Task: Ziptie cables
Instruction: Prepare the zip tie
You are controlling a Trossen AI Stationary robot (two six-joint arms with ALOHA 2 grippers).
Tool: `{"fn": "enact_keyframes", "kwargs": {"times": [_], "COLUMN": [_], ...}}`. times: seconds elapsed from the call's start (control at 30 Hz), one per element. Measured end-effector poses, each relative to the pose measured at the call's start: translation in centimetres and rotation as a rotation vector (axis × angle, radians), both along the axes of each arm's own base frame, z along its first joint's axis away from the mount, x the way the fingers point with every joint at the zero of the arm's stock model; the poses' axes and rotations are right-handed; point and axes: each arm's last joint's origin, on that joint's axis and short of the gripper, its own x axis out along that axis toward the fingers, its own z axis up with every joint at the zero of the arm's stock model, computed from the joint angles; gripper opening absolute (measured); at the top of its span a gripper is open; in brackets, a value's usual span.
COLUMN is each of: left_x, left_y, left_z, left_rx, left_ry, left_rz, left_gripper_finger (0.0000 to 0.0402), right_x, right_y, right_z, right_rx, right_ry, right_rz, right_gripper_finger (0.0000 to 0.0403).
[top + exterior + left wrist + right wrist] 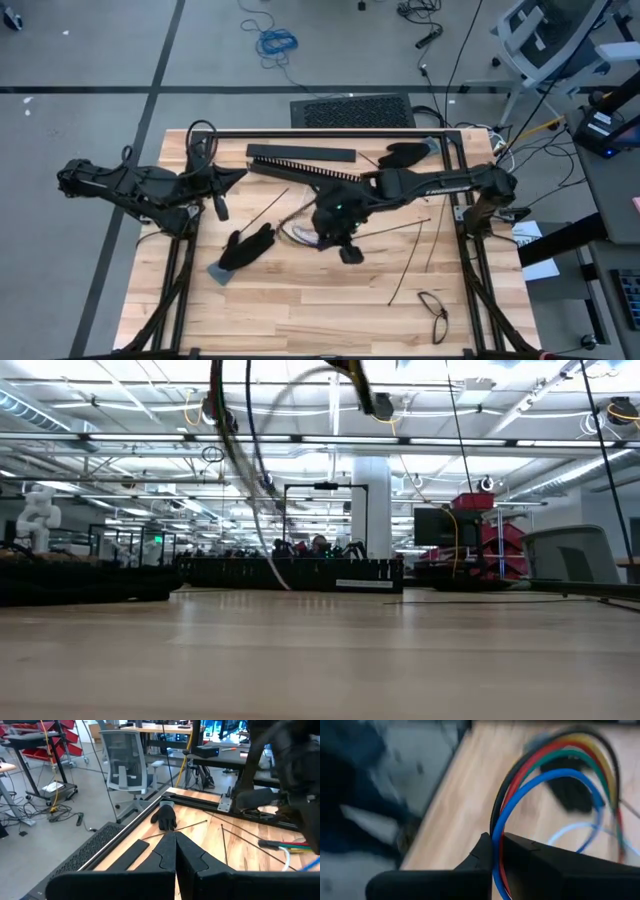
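Cables (540, 785) above black glove (247, 247).

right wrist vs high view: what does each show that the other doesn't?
Only the right wrist view shows the right gripper shut on the cables, with separate blue, red, green, yellow and black strands looping out from between its fingers. Only the high view shows the layout: the left gripper shut and empty off to the left, two black gloves, the slotted bar, loose zip ties and glasses. Both show the wooden table and the cable bundle at the right gripper.
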Motion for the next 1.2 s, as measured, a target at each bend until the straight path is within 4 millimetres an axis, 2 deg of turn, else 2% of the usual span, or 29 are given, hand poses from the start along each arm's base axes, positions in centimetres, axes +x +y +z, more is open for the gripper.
{"fn": "enact_keyframes", "kwargs": {"times": [0.07,0.13,0.3,0.4,0.5,0.57,0.63,0.7,0.8,0.87,0.93,1.0,1.1,1.2], "left_x": [0.0,0.0,0.0,0.0,0.0,0.0,0.0,0.0,0.0,0.0,0.0,0.0,0.0,0.0], "left_y": [0.0,0.0,0.0,0.0,0.0,0.0,0.0,0.0,0.0,0.0,0.0,0.0,0.0,0.0], "left_z": [0.0,0.0,0.0,0.0,0.1,0.1,0.1,0.1,0.1,0.1,0.1,0.1,0.1,0.1], "left_rx": [0.0,0.0,-0.002,-0.001,-0.002,0.0,0.006,0.018,0.022,0.022,0.022,0.022,0.023,0.024], "left_ry": [-0.001,-0.002,-0.004,-0.003,-0.006,-0.005,-0.002,0.004,0.005,0.005,0.005,0.005,0.005,0.005], "left_rz": [0.0,0.0,0.0,0.0,0.0,0.0,-0.002,-0.004,-0.005,-0.005,-0.005,-0.005,-0.001,0.002], "left_gripper_finger": [0.0,0.0,0.0,0.0,0.0,0.0,0.0,0.0,0.0,0.0,0.0,0.0,0.0,0.0], "right_x": [-0.6,-1.7,-5.0,-6.0,-5.1,-3.6,-1.8,0.0,2.0,2.4,2.0,1.4,0.6,0.5], "right_y": [0.0,-0.3,-2.0,-3.0,-3.8,-4.4,-5.2,-5.9,-6.7,-6.8,-6.4,-5.7,-5.1,-5.4], "right_z": [-0.7,-2.1,-8.5,-11.0,-11.8,-11.2,-9.8,-7.4,-2.4,1.1,4.0,5.8,5.3,1.7], "right_rx": [-0.058,-0.124,-0.265,-0.263,-0.241,-0.186,-0.116,-0.05,0.065,0.152,0.204,0.228,0.214,0.176], "right_ry": [0.11,0.26,0.655,0.755,0.682,0.544,0.361,0.154,-0.156,-0.31,-0.389,-0.417,-0.32,-0.139], "right_rz": [0.01,-0.007,-0.089,-0.131,-0.15,-0.155,-0.148,-0.147,-0.076,0.001,0.085,0.166,0.202,0.172], "right_gripper_finger": [0.0012,0.0012,0.0012,0.0012,0.0012,0.0012,0.0012,0.0012,0.0012,0.0012,0.0011,0.0011,0.0011,0.0011]}}
